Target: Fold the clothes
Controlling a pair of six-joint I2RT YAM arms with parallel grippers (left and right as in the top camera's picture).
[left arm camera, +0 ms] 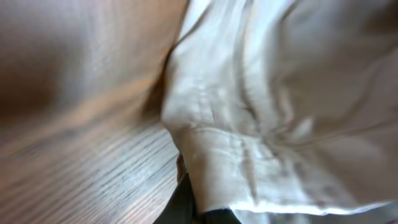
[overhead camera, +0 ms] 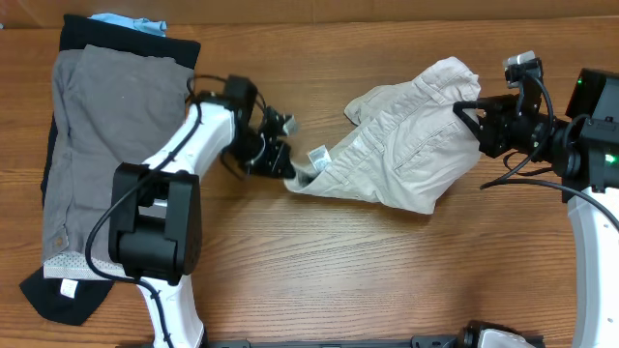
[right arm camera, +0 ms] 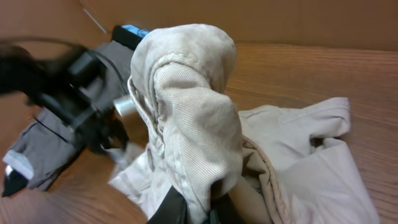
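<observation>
The beige khaki shorts (overhead camera: 411, 145) are held up by their right end over the middle right of the table, white label near their left end. My left gripper (overhead camera: 286, 164) is shut on the shorts' left corner; the left wrist view shows the cloth (left arm camera: 273, 106) pinched between the fingers. My right gripper (overhead camera: 471, 118) is shut on the shorts' right edge, and the right wrist view shows a bunched fold (right arm camera: 193, 118) held up over the fingers (right arm camera: 208, 208). Grey shorts (overhead camera: 97, 145) lie at the left on a black garment (overhead camera: 58, 290), with a light-blue garment (overhead camera: 131, 23) at the top.
The wooden table (overhead camera: 319, 280) shows bare wood in front. The stack of grey, black and blue clothes lies along the left edge. The left arm's base (overhead camera: 221, 343) stands beside that stack. The right arm (overhead camera: 590, 145) is at the right edge.
</observation>
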